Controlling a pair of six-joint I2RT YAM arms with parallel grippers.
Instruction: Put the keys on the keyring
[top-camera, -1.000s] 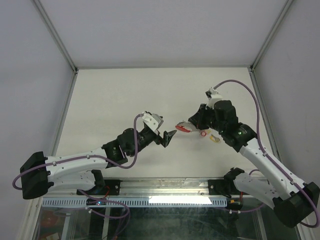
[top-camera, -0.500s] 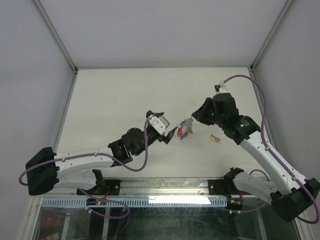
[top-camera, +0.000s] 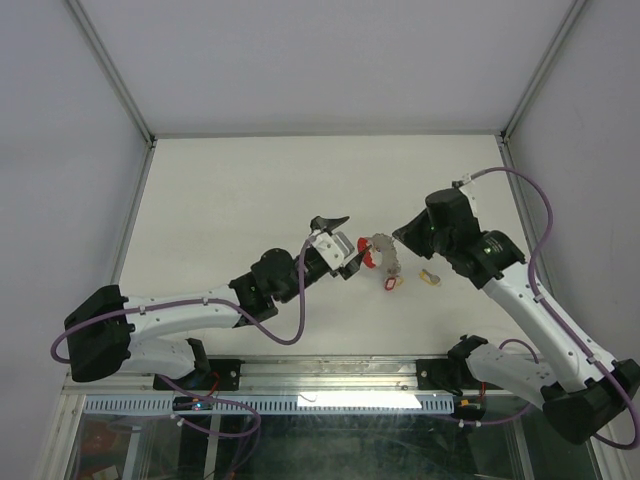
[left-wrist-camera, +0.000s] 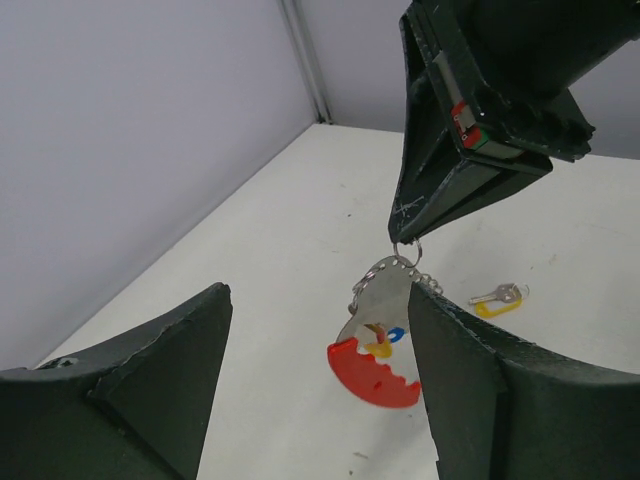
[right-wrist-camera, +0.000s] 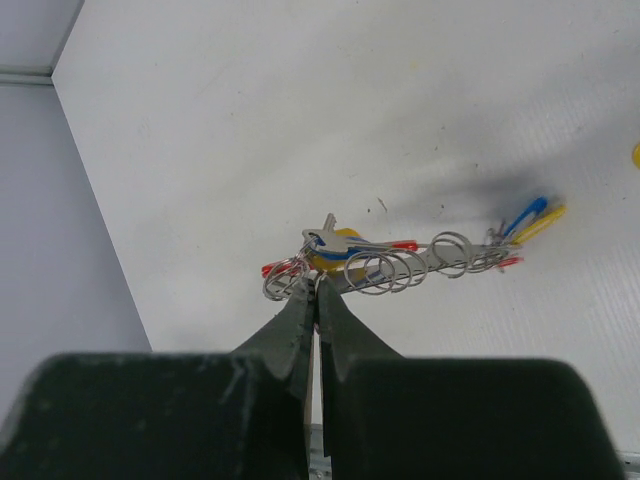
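While the left gripper (top-camera: 341, 244) sits near centre frame of the top view, its fingers (left-wrist-camera: 150, 390) stand spread wide, touching nothing. Just right of it the keyring (top-camera: 376, 256) hangs above the table (top-camera: 230, 190), red arc lowest, with blue- and yellow-tagged keys (left-wrist-camera: 384, 341) against its grey bar. The right gripper (top-camera: 397, 238), fingers pressed together, pinches a small wire ring (right-wrist-camera: 312, 284) at the keyring's top. Further right, a loose yellow-tagged key (top-camera: 430, 277) lies on the table.
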